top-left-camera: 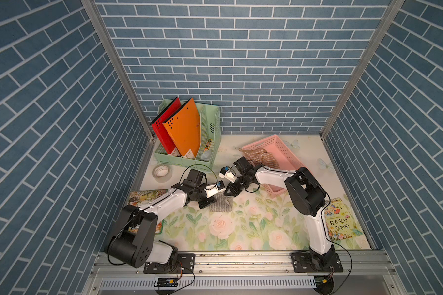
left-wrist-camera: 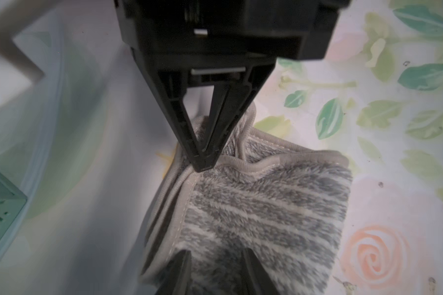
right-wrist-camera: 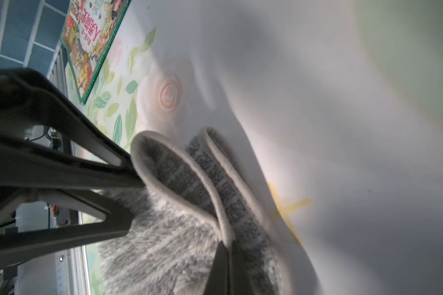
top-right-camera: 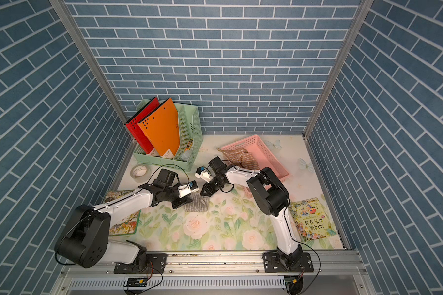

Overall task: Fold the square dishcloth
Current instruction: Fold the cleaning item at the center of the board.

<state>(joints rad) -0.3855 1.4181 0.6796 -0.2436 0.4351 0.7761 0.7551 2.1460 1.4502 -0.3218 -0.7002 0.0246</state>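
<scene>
Right gripper (left-wrist-camera: 202,163) is pinching the grey dishcloth (top-left-camera: 221,204) tight by its hem. Left gripper (left-wrist-camera: 216,268) is straddling it, jaws narrowly apart, can't tell if it's actually gripping. Dishcloth is lying bunched up mid-tabletop (top-left-camera: 240,229).

open floral mat (top-left-camera: 240,229) toward the front, file rack (top-left-camera: 184,163) and pink basket (top-left-camera: 284,150) crowding behind

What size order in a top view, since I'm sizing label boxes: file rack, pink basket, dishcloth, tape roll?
1. file rack
2. basket, partly hidden by an arm
3. dishcloth and tape roll: too alike to rank
</scene>
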